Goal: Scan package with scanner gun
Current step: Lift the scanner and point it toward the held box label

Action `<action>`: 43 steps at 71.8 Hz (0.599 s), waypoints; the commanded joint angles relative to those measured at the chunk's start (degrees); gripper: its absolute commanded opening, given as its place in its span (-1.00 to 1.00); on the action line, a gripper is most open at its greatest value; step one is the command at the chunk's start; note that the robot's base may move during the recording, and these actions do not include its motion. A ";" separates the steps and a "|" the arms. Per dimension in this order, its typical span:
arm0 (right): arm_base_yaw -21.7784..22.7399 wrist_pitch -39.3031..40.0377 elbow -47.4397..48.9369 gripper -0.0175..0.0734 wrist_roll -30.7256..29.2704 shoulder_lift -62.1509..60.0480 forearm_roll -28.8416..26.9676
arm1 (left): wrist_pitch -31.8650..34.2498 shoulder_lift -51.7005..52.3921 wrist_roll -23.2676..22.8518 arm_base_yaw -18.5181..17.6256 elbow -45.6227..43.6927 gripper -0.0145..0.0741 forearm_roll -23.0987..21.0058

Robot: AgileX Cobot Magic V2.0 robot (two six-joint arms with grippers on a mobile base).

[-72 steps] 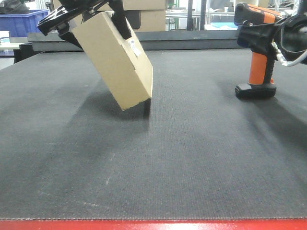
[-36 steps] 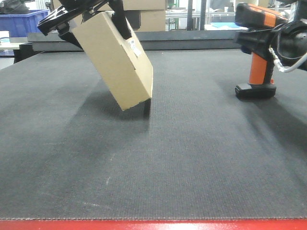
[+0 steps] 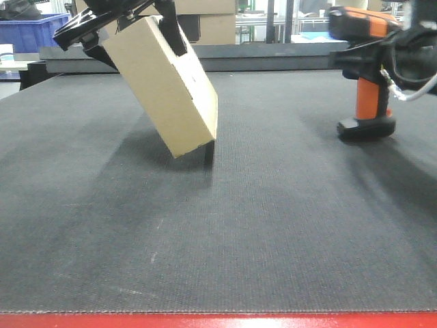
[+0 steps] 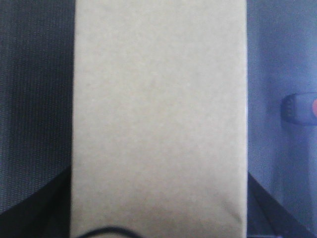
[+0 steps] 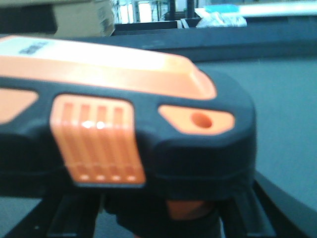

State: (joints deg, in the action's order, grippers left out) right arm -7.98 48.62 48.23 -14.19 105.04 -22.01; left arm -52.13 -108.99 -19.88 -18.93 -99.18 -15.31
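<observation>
Operator: Status of the package?

Technician: We locate the package (image 3: pixel 167 89) at the far left, held tilted over the mat (image 3: pixel 273 225), upper end to the left and low corner to the right. We cannot tell whether that corner touches the mat. The left gripper (image 3: pixel 140 48) pinches the upper end, with one black finger on each side of the box. In the left wrist view the tan face fills the middle of the frame and hides the fingertips.

Operator: Position of the scanner gun?

Technician: We find the scanner gun (image 3: pixel 371 102) upright at the far right, well apart from the package, with its black head pointing left. The right gripper (image 3: pixel 372 60) is clamped on the handle just below the head, approaching from the right. A pale cable (image 3: pixel 403 97) loops just beside the orange handle. We cannot tell whether the flat base rests on the mat. In the right wrist view the head fills the left and middle of the frame, and the fingers show only as dark bars along the lower edge.

Operator: Surroundings?

Technician: We note a dark ledge (image 3: pixel 273 58) along the far edge of the mat. Beyond it a blue crate (image 3: pixel 34 31) sits at the far left. Larger cardboard boxes (image 3: pixel 218 27) stand behind the package, partly covered by the left arm. A red strip (image 3: pixel 218 320) borders the near edge.
</observation>
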 commanded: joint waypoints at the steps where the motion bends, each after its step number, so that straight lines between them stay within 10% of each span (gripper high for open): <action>1: -0.13 3.80 0.34 -0.98 -9.17 -3.09 0.66 | 0.52 0.60 -0.23 -0.34 -0.26 -0.92 -0.67; 28: -0.13 4.66 0.34 -0.98 -19.09 -3.66 0.66 | 0.52 0.60 -0.23 -0.34 -0.26 -0.92 -1.02; 43: -0.13 5.92 0.34 -0.98 -1.91 -3.52 0.66 | 0.52 0.60 -0.23 -0.34 -0.26 -0.92 -1.02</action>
State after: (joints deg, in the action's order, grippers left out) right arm -8.10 49.67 48.23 -24.63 102.33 -21.79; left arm -52.13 -108.99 -19.88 -18.93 -99.18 -15.58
